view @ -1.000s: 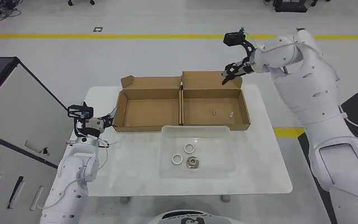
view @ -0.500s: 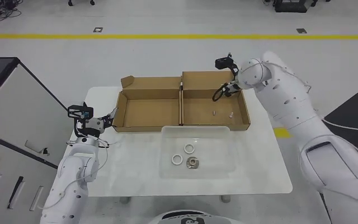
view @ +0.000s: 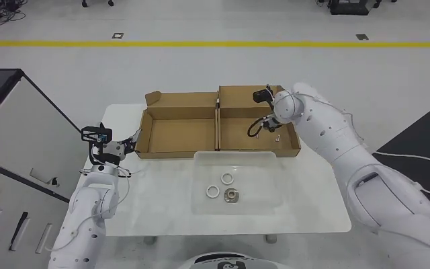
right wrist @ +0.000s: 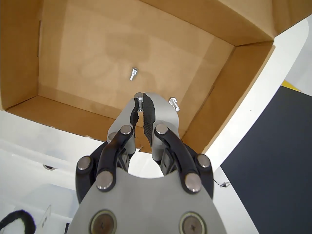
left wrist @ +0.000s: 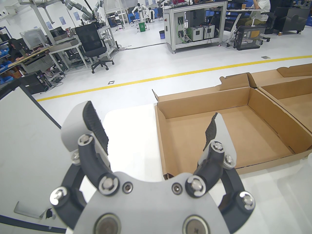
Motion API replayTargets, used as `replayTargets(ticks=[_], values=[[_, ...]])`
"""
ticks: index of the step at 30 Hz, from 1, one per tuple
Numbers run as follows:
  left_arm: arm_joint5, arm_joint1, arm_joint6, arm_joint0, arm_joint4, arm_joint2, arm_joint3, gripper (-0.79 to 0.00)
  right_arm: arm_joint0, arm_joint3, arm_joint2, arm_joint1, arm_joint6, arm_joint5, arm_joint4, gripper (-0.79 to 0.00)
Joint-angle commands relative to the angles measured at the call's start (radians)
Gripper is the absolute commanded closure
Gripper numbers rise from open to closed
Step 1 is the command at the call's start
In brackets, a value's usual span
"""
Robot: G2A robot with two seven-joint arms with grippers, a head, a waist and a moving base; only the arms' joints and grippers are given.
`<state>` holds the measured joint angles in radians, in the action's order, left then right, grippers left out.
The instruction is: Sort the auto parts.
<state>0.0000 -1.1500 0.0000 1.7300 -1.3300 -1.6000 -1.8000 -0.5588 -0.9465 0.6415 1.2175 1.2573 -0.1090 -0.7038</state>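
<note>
Steel, threaded: one small bolt point(right wrist: 139, 103), clamped by its shank between the fingers of the right gripper point(right wrist: 142, 105), which hangs low over the right cardboard box point(view: 293, 128).

Contents of that box: a short socket-head bolt point(right wrist: 133, 73) lying on the floor well inside, and a hex-head bolt point(right wrist: 174, 104) lying nearer the side wall. The two are apart from each other and from the held one.

Left cardboard box point(view: 142, 131): sits against the right box, sharing the middle wall.

Clear tray point(view: 201, 195), on the bench point(view: 309, 195) in front of the boxes: two white rings point(view: 228, 179) point(view: 213, 191) and one metal round part point(view: 232, 196), close together.

Left gripper point(left wrist: 151, 115): fingers wide apart, holding nothing, beside the outer corner of the left box.

Handling note, bolt: judged light, rigid and hard. The smooth head would slip and the round body would roll if dropped from height. The thread gives the ribbed pads purchase, so the best hold is across the shank, as it is now. It probably needs a low release onto the box floor, clear of the two bolts already there.
</note>
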Motion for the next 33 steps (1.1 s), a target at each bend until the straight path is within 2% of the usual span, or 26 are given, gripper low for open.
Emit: replayTargets(ticks=[1,23,28,29,30,33], values=[[0.000,0.000,0.000,0.000,0.000,0.000,0.000,-0.785,-0.002,0.016,-0.007,0.005,-0.002,-0.003,-0.004,0.000],[0.000,0.000,0.000,0.000,0.000,0.000,0.000,-0.785,-0.010,0.154,-0.049,0.066,-0.025,0.002,-0.030,0.000],[0.000,0.000,0.000,0.000,0.000,0.000,0.000,-0.785,-0.007,0.173,-0.049,0.076,-0.026,0.006,-0.031,-0.086],[0.000,0.000,0.000,0.000,0.000,0.000,0.000,-0.785,-0.007,0.177,-0.048,0.077,-0.026,0.007,-0.031,-0.151],[0.000,0.000,0.000,0.000,0.000,0.000,0.000,-0.785,-0.007,0.180,-0.048,0.079,-0.028,0.009,-0.033,-0.182],[0.000,0.000,0.000,0.000,0.000,0.000,0.000,-0.785,-0.005,0.189,-0.044,0.082,-0.030,0.011,-0.035,-0.237]])
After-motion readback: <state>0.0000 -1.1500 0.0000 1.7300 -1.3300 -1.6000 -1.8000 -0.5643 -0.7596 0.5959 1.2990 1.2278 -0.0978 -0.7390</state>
